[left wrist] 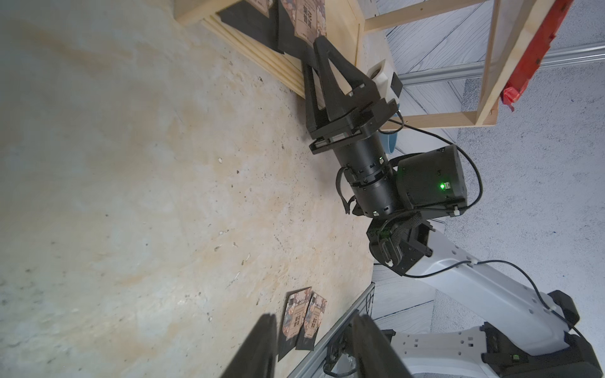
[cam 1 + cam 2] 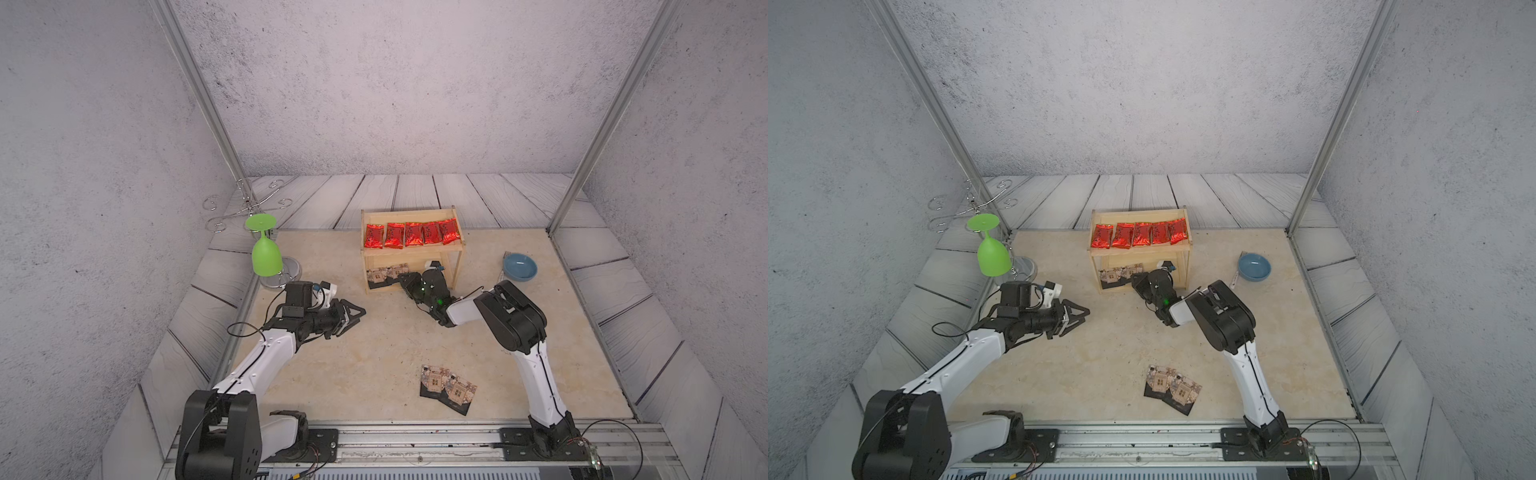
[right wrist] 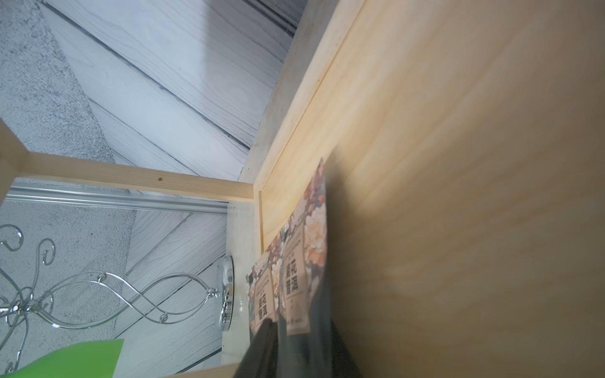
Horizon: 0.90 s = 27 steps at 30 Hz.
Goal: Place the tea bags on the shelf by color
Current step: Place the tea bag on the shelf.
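Several red tea bags (image 2: 411,234) (image 2: 1140,234) lie in a row on the top board of the wooden shelf (image 2: 415,216) (image 2: 1138,214). Two black tea bags (image 2: 384,274) (image 2: 1117,274) lie overlapping at the left of the lower board. My right gripper (image 2: 401,276) (image 2: 1133,276) (image 3: 302,337) reaches into that tier. Its fingers stand slightly apart, open, with the edge of the nearer black packet (image 3: 304,261) between them. Two more black packets (image 2: 446,388) (image 2: 1173,388) (image 1: 302,317) lie overlapping on the table near the front. My left gripper (image 2: 358,318) (image 2: 1082,319) (image 1: 314,325) hovers open and empty left of the shelf.
A green wine glass (image 2: 266,257) hangs upside down on a chrome rack (image 2: 249,203) at the back left. A blue bowl (image 2: 519,267) with a fork (image 2: 506,254) beside it sits right of the shelf. A metal rail (image 2: 415,440) runs along the front edge.
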Tool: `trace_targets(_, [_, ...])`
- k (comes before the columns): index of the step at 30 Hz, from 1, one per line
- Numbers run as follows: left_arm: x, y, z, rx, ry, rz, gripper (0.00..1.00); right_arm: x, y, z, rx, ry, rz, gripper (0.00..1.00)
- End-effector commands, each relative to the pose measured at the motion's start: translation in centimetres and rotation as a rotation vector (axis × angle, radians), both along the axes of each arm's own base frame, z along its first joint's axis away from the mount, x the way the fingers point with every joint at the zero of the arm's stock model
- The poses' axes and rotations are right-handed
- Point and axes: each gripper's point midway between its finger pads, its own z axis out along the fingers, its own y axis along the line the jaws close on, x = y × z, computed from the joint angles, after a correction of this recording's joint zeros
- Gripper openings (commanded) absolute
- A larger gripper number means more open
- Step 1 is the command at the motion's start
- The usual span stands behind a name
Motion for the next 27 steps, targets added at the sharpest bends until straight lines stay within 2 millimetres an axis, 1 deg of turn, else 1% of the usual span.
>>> trace_targets(1, [0.2, 0.1, 0.2, -0.017, -0.012, 0.0, 0.43, -0.6, -0.8, 0.5, -0.056, 0.028, 0.004, 0.28])
trace_targets(4, [0.3, 0.1, 0.3, -0.022, -0.013, -0.002, 0.43, -1.0, -1.0, 0.2, -0.08, 0.064, 0.005, 0.29])
trace_targets(8, [0.3, 0.0, 0.4, -0.027, -0.012, -0.004, 0.42, -1.6, -1.0, -1.0, -0.128, 0.176, 0.018, 0.29])
trace_targets(10, [0.4, 0.0, 0.5, -0.029, -0.013, -0.004, 0.42, -1.8, -1.3, -1.4, -0.163, 0.222, 0.017, 0.28])
trace_targets(18, [0.4, 0.1, 0.6, -0.035, -0.016, 0.001, 0.41, -2.3, -1.9, -1.7, -0.26, 0.307, 0.065, 0.27])
trace_targets(27, [0.5, 0.2, 0.5, -0.042, -0.021, 0.007, 0.41, -4.1, -3.2, -2.3, -0.433, 0.461, 0.127, 0.29])
